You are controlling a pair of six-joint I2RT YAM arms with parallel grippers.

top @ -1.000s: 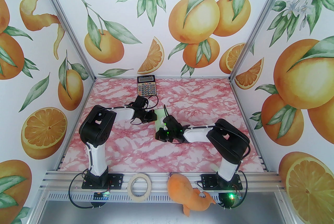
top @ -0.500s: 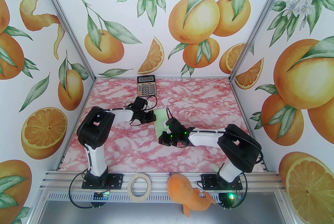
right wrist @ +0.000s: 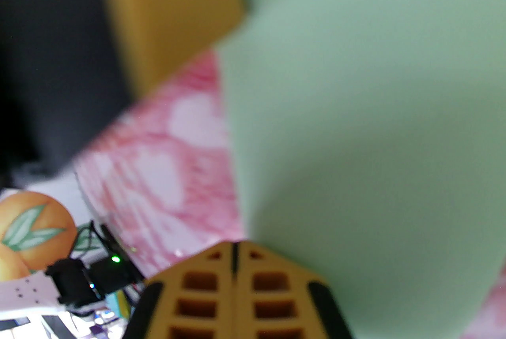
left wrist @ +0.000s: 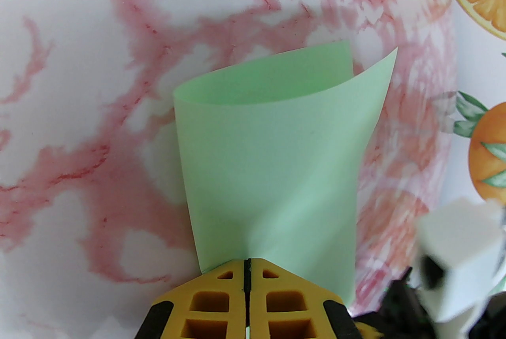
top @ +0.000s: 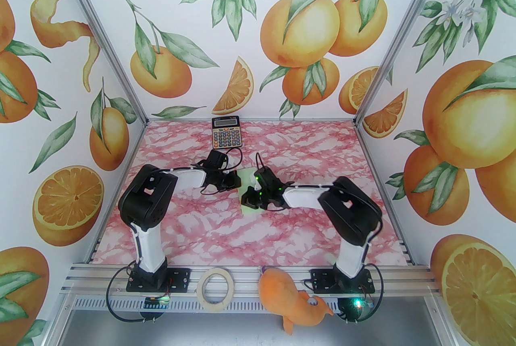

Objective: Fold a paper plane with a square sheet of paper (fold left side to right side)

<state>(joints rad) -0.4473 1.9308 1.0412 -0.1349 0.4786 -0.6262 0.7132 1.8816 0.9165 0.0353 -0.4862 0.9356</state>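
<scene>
Half a second on, my right arm point(top: 346, 211) had pulled its elbow in and swung its gripper toward 11 o'clock, while my left arm barely shifted. The square sheet of paper point(left wrist: 272, 171) sat mid-table, its left side curled over toward 3 o'clock but bowed, uncreased, and with the far corners not matched. I judged the first fold only half made and every later plane fold left to do. My left gripper point(left wrist: 247, 262) was clamped on the sheet's edge at 9 o'clock. My right gripper point(right wrist: 234, 246) was closed at the sheet's edge at 8 o'clock; I couldn't tell whether it touched. The calculator point(top: 225, 132) lay at 12 o'clock, its lettering too small to read.
</scene>
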